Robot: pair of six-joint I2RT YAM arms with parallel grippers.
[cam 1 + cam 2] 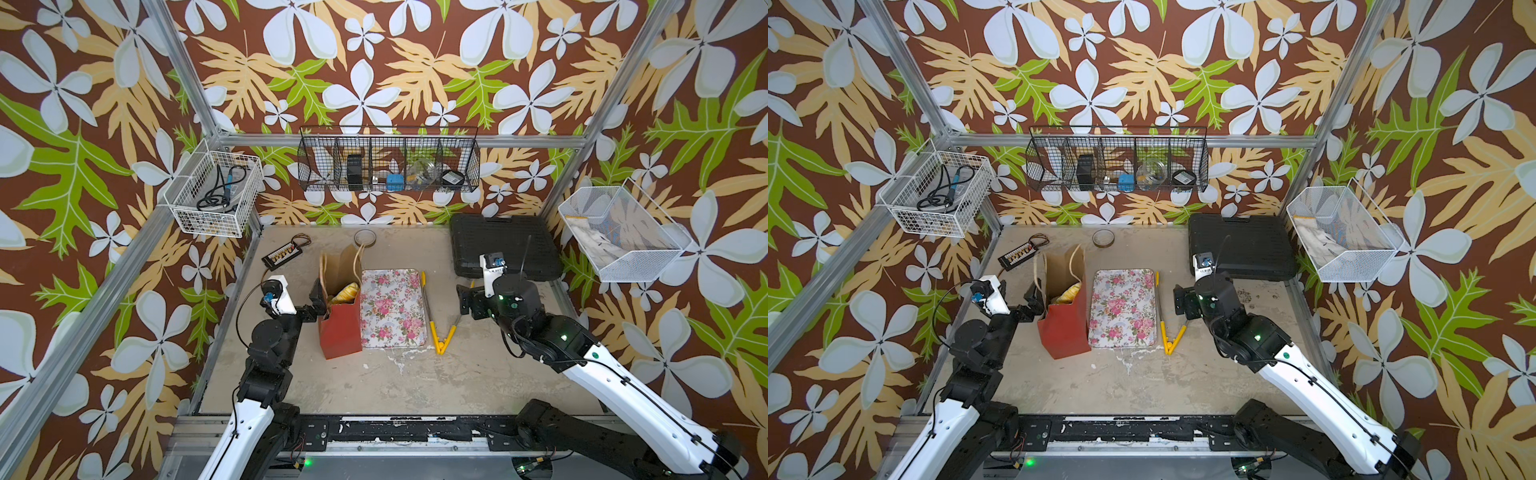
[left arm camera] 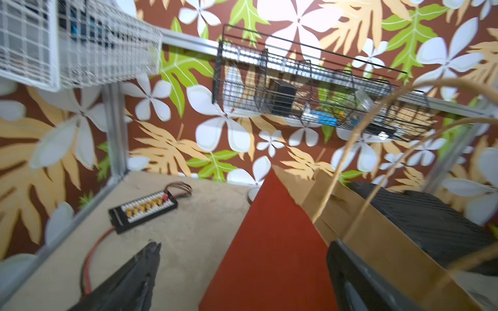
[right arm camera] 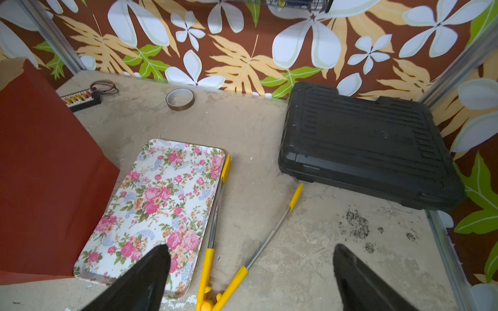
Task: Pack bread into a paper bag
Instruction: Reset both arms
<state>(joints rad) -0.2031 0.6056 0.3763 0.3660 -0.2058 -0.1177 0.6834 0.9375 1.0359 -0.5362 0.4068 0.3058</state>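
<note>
left gripper [image 2: 244, 247] gapes at the paper bag's [image 1: 340, 328] rim, right gripper [image 3: 250, 246] gapes near tongs [image 3: 208, 264] beside the floral tray [image 3: 161, 194]; bread [image 1: 347, 291] shows in both top views only.

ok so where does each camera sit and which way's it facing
top views: high above the robot's base, looking forward and down; both arms, tall red-and-brown paper bag, flowered rectangular tray.
left wrist: left arm, facing the back wall past the bag; open left claw.
right wrist: right arm, looking down at tray and yellow-handled metal tongs; open right claw.
shared: all show the bag.
</note>
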